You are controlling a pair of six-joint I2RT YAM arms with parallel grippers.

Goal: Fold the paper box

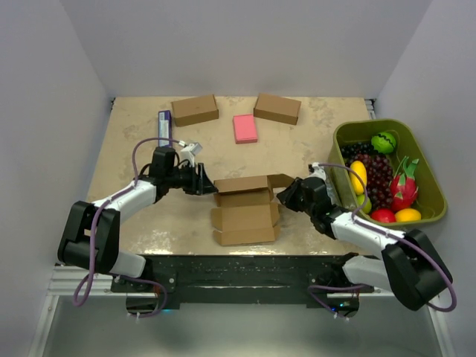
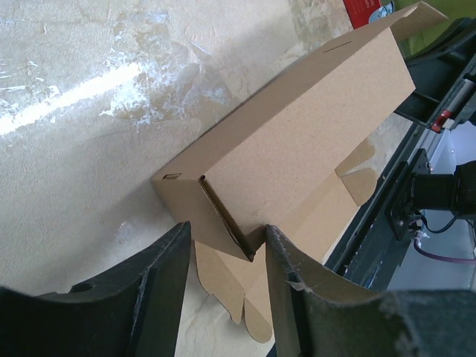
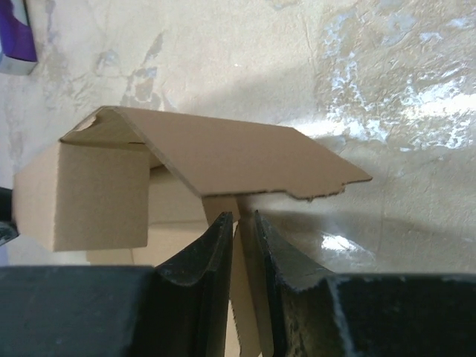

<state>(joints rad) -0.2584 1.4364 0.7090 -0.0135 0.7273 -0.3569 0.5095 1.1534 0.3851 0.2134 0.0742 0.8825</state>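
**Right pincer closes beside a flap; left pincer brackets a corner**

We see the right pincer drawn nearly closed beside a thin flap of the plain brown cardboard mailer box, whose lid panel slants just above the fingers. The left pincer's fingers stand apart, with the box's near end corner in the gap. The half-folded box lies between both pincers on the mottled beige counter.
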